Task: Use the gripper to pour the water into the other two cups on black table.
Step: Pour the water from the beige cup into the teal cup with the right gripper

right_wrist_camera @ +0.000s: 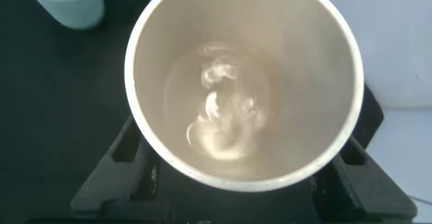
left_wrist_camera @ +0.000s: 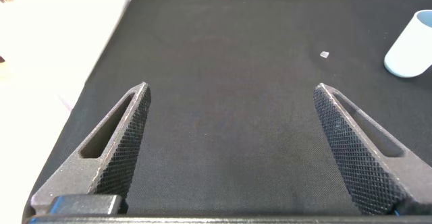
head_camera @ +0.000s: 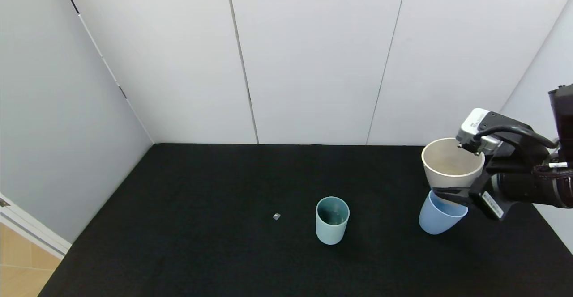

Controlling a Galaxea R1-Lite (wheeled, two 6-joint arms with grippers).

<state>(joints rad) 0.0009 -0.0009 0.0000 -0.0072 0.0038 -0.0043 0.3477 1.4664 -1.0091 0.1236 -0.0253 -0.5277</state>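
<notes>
My right gripper (head_camera: pixel 456 192) is shut on a beige cup (head_camera: pixel 452 163) and holds it in the air at the right of the black table (head_camera: pixel 201 243). The beige cup hangs directly over the periwinkle-blue cup (head_camera: pixel 438 218), its base close to that cup's rim. In the right wrist view the gripper (right_wrist_camera: pixel 243 183) clasps the beige cup (right_wrist_camera: pixel 304 62), with a sheen of water (right_wrist_camera: pixel 223 116) at its bottom. The teal-green cup (head_camera: pixel 332 220) stands upright mid-table, apart from both; it also shows in the right wrist view (right_wrist_camera: pixel 71 5). My left gripper (left_wrist_camera: pixel 231 92) is open and empty above bare cloth.
A small grey bit (head_camera: pixel 276 216) lies left of the teal-green cup and shows in the left wrist view (left_wrist_camera: pixel 325 54), near that cup (left_wrist_camera: pixel 412 45). White walls stand behind and to both sides of the table. The table's left edge drops to a wooden floor (head_camera: pixel 18 270).
</notes>
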